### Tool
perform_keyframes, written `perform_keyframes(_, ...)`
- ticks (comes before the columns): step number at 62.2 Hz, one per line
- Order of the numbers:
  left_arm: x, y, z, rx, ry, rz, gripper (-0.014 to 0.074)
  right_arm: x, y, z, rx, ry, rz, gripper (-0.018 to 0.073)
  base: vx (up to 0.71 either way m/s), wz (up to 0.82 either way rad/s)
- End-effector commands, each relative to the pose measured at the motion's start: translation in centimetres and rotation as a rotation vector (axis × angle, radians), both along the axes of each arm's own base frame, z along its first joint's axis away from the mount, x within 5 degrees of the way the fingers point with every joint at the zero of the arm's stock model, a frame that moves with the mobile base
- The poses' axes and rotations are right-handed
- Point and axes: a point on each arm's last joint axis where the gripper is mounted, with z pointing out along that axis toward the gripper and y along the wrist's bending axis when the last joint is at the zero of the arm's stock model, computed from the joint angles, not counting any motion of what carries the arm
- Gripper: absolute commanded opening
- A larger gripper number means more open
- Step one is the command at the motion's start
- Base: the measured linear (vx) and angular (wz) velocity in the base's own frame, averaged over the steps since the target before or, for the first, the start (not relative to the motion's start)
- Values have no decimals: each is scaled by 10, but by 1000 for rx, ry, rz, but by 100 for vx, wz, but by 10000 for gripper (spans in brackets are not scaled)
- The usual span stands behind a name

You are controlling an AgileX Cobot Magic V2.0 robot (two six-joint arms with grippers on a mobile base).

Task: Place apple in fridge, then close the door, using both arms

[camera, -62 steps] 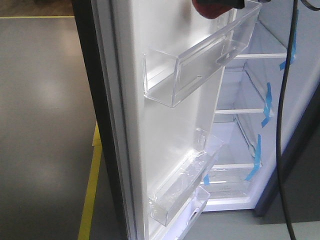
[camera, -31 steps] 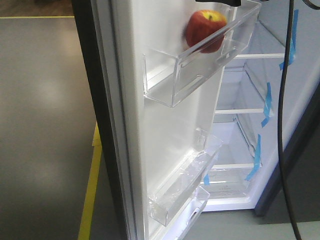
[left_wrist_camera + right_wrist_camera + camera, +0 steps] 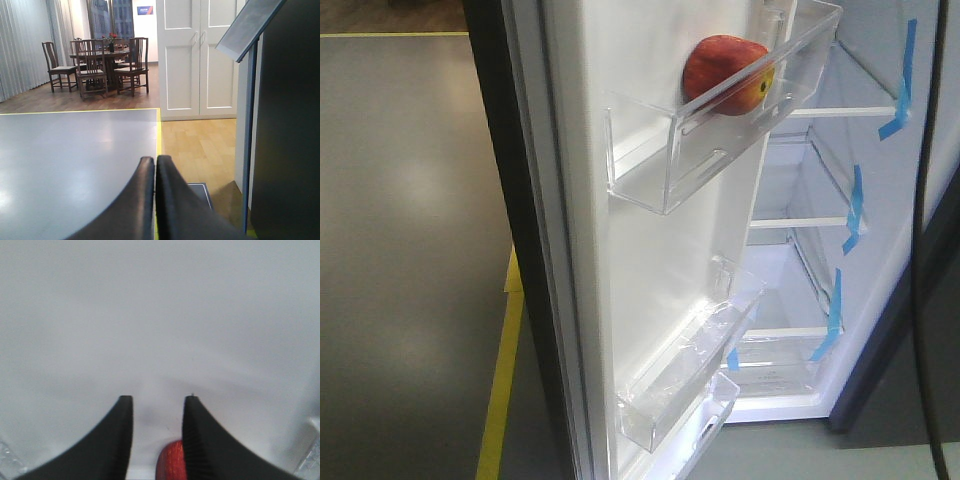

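Now the apple (image 3: 725, 75) lies in the top clear bin (image 3: 710, 160) of the open door (image 3: 660, 260).
The right hand (image 3: 157, 407) is spread with nothing between its fingers; the apple shows just under it, before the white inner wall. The left hand (image 3: 155, 167) has its fingers pressed together, empty, over the grey floor (image 3: 75, 160). The shelves (image 3: 840, 110) of the fridge (image 3: 785, 180) carry blue tape strips (image 3: 856, 205).

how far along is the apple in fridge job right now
Done: the apple lies in the upper door bin, and the right tool is open above it, holding nothing. In hand: nothing; the left tool is shut and empty. Left: the door stands wide open and needs closing.
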Motion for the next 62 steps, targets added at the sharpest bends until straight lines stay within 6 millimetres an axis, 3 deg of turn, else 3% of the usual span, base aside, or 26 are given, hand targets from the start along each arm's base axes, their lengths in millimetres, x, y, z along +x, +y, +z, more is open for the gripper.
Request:
perform_keyframes(1,-1,1,0,-8,-64,8,-6,-44,-2,44,58,-135,9,-18,0,0)
perform_keyframes(17,-1,1,1,-7,-72,9,-6,-107,-1,66,6,-182,93,-5,0,0)
perform_keyframes(25,-1,1,1,-90,-82,6,-6,-130,-4,63,1,-201,54,-5,0,0)
perform_keyframes(31,-1,2,3,-245,-114,2,-6,-143,-8,45,-1,-163,9,-5,0,0)
perform_keyframes(37,-2,3,6,-421,-175,1,-6,-159,-10,13,-2,-120,-20,-5,0,0)
perform_keyframes(51,-4,9,13,-764,-299,1,-6,-225,-24,-66,63,-126,-205,-5,0,0)
perform_keyframes(62,-5,13,14,-1038,-369,-9,-6,-265,-34,-120,150,-153,-336,-5,0,0)
